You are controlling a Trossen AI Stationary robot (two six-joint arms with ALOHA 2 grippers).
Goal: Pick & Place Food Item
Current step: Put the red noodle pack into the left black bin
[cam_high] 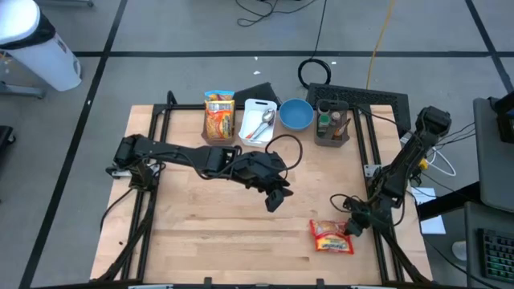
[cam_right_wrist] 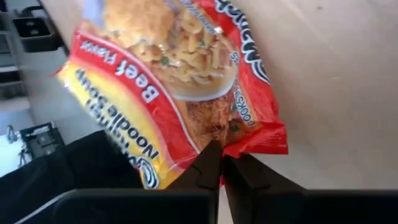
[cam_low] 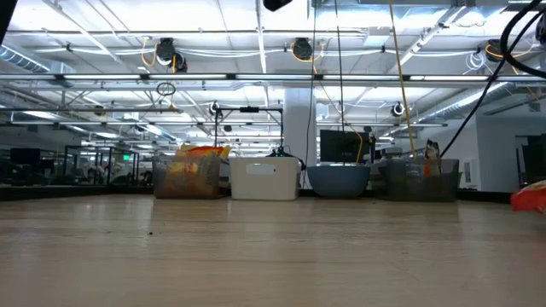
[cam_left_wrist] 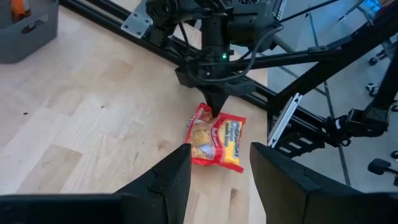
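A red and yellow noodle soup packet [cam_high: 332, 238] lies flat on the wooden table near its right near corner. It fills the right wrist view [cam_right_wrist: 174, 81], and its red corner shows in the low view [cam_low: 531, 197]. My right gripper [cam_high: 351, 228] is shut on the packet's edge. My left gripper [cam_high: 275, 198] hangs open over the table's middle with nothing between its fingers. Its wrist view looks across at the packet [cam_left_wrist: 214, 138] and at my right gripper [cam_left_wrist: 216, 113]. My right gripper pinches the packet's sealed end edge [cam_right_wrist: 210, 138] between its two fingertips [cam_right_wrist: 207, 163]. It comes slanting down from the table's right far side. The packet lies flat on the table, picture side up.
Along the far edge stand a bin of noodle packets [cam_high: 218, 117], a white tray with spoons [cam_high: 259, 120], a blue bowl [cam_high: 295, 114] and a grey caddy [cam_high: 332, 126]. Black frame rails [cam_high: 377, 185] run down both sides of the table. Bare wood lies between the arms.
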